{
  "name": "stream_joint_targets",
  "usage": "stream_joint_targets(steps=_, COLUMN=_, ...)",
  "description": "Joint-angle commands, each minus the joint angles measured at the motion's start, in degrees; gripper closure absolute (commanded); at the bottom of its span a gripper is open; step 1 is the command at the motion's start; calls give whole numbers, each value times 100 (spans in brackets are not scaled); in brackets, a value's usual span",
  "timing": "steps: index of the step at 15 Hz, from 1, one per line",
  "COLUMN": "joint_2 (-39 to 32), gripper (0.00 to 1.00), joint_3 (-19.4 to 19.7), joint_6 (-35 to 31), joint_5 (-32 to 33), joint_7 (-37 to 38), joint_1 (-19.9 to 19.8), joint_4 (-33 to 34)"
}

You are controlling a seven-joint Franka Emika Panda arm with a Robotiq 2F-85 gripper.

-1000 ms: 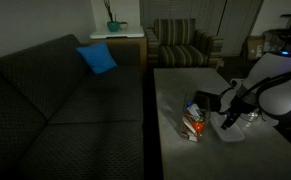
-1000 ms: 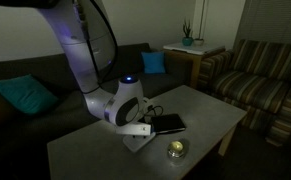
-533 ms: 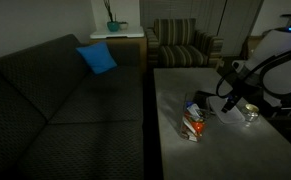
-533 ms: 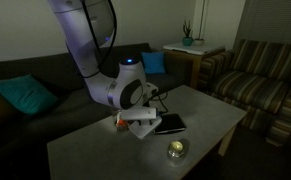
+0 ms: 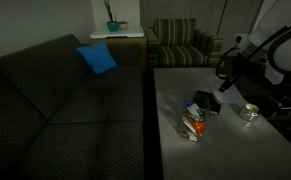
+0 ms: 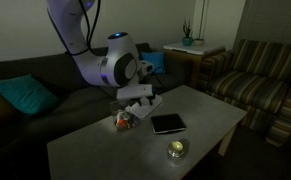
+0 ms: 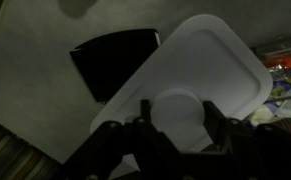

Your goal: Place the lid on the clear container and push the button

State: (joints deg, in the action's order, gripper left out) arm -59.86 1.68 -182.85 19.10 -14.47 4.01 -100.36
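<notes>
My gripper (image 7: 178,116) is shut on the round knob in the middle of the lid (image 7: 210,55), a pale white rounded-square plate that I hold in the air. In both exterior views the lid (image 5: 228,101) (image 6: 140,97) hangs under the gripper (image 5: 229,88) (image 6: 137,90) above the table. The clear container (image 5: 193,121) (image 6: 125,121), with orange, red and white contents, stands on the table, below and beside the lid. Its contents show at the right edge of the wrist view (image 7: 285,80).
A flat black box (image 5: 206,104) (image 6: 168,123) (image 7: 115,62) lies next to the container. A small round glass jar (image 5: 249,112) (image 6: 175,150) stands nearer the table's edge (image 6: 105,160). A dark sofa (image 5: 55,100) runs along one side, and a striped armchair (image 5: 181,45) stands beyond the table.
My gripper has risen from the table with the lid in it and moved away from the jar, toward the black box and the container.
</notes>
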Motion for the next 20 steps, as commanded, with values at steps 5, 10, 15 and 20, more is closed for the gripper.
stream_joint_targets(steps=5, joint_2=430, gripper=71, joint_3=-606, joint_6=-207, joint_5=-666, joint_7=706, joint_1=56, joint_4=-888)
stream_joint_targets(steps=10, joint_2=244, gripper=71, joint_3=-1489, joint_6=-494, joint_5=-1027, joint_7=913, joint_1=-414, joint_4=-894)
stream_joint_targets(steps=15, joint_2=-161, gripper=71, joint_3=-2190, joint_6=-904, joint_5=-1106, joint_7=1137, joint_1=-948, joint_4=-647)
stream_joint_targets(steps=20, joint_2=-554, gripper=71, joint_3=-2120, joint_6=-1081, joint_5=-1240, joint_7=1503, joint_1=-1020, joint_4=-361)
